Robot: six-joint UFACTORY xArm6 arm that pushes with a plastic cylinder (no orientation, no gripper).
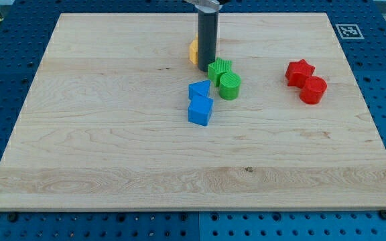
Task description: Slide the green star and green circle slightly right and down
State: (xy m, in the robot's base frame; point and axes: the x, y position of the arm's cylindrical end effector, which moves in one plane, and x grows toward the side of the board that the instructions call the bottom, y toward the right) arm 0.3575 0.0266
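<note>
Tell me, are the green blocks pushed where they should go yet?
Done: my tip has reached the green star, at its upper-left edge, with a yellow block partly hidden behind the rod. In hand: the star touches the green circle, so one push could move both. Left: sliding the pair slightly right and down; whether they have moved at all can't be told.

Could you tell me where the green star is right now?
Above board centre, the green star touches the green circle below-right; my tip sits at its left.
</note>
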